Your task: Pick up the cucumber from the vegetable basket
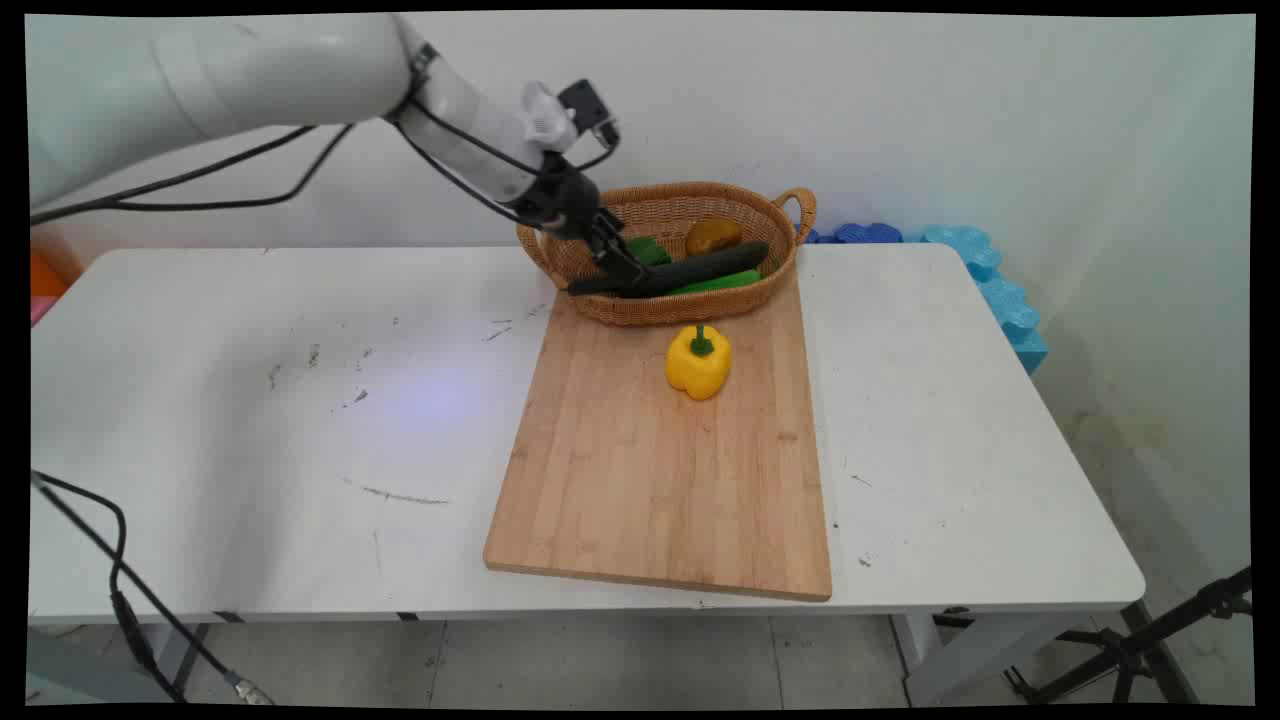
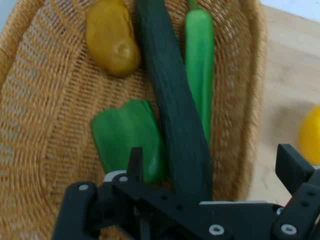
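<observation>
The dark cucumber [image 1: 690,270] is lying lengthwise in the wicker basket [image 1: 775,215], its near end poking up over the rim, and the gripper [image 1: 612,268] is reaching in right at that end, fingers spread either side of it, not clamping. A green bell pepper [image 2: 127,137] and a long green pepper [image 2: 200,65] are flanking it, a potato [image 2: 111,37] sitting beyond. The yellow bell pepper [image 1: 698,362] is resting on the cutting board [image 1: 650,480] just outside the basket
</observation>
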`<action>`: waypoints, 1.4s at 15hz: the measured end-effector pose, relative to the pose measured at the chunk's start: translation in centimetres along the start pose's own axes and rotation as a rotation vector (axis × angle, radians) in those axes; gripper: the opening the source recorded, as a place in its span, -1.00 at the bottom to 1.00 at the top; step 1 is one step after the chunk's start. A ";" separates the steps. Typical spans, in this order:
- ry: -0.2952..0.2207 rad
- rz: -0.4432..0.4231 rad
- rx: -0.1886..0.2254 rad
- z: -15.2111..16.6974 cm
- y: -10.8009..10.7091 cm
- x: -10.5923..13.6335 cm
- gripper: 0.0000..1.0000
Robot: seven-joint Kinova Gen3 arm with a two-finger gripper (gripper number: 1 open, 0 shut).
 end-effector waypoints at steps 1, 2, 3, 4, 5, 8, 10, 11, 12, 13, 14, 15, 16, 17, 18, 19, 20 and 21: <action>0.002 -0.005 0.007 1.1 0.0 0.4 1.00; 0.004 -0.008 0.013 2.0 0.0 0.8 1.00; 0.005 -0.009 0.017 2.5 0.0 1.0 1.00; 0.007 -0.011 0.023 3.4 0.0 1.3 1.00; 0.008 -0.012 0.026 3.9 0.0 1.5 1.00; 0.010 -0.016 0.040 5.8 -0.1 2.2 1.00; 0.011 -0.018 0.047 6.8 -0.1 2.6 1.00; 0.010 -0.019 0.050 7.3 -0.2 2.8 1.00; 0.009 -0.020 0.054 7.8 -0.2 3.0 1.00; 0.008 -0.020 0.056 8.2 -0.2 3.1 1.00; 0.006 -0.019 0.059 8.7 -0.2 3.3 1.00; 0.004 -0.019 0.060 9.0 -0.2 3.4 1.00; 0.000 -0.018 0.062 9.4 -0.2 3.5 1.00; -0.002 -0.016 0.063 9.6 -0.2 3.6 1.00; -0.007 -0.015 0.065 10.0 -0.2 3.7 1.00; -0.012 -0.015 0.066 10.3 -0.1 3.9 1.00; -0.018 -0.014 0.068 10.7 -0.1 3.9 1.00; -0.023 -0.014 0.069 11.0 -0.1 4.0 1.00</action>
